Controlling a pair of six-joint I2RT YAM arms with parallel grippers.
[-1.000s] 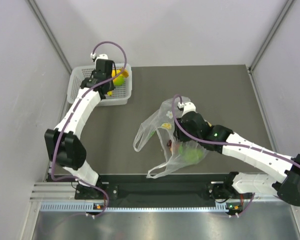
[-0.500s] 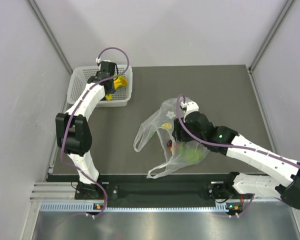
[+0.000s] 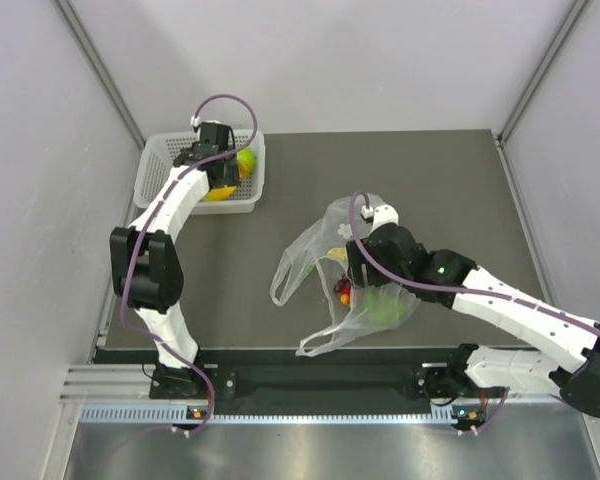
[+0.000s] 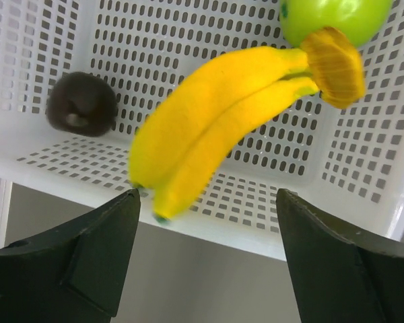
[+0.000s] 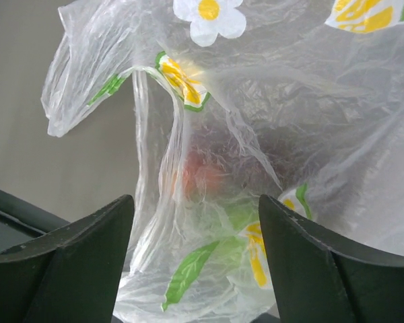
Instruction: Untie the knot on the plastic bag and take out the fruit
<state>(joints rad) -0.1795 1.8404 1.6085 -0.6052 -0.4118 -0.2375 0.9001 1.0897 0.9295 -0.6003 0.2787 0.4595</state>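
The plastic bag (image 3: 325,235) lies crumpled mid-table, its handle loops (image 3: 285,275) spread apart; no knot shows. Through its film I see orange-red fruit (image 3: 343,292) (image 5: 202,178) and a green fruit (image 3: 385,306). My right gripper (image 3: 355,272) (image 5: 195,269) hovers open just above the bag (image 5: 269,87), nothing between its fingers. My left gripper (image 3: 216,172) (image 4: 209,269) stands open over the white basket (image 3: 155,160), empty. In the basket (image 4: 256,195) lie yellow bananas (image 4: 215,121), a green apple (image 4: 333,17) and a dark round fruit (image 4: 81,104).
The basket sits at the table's far left corner against the grey wall (image 3: 50,200). Dark tabletop (image 3: 430,180) spreads behind and right of the bag. The table's near edge (image 3: 280,352) runs just below the bag's lower loop.
My left gripper has opened and the bananas have dropped from it into the basket. My right gripper has opened wider over the bag and barely moved.
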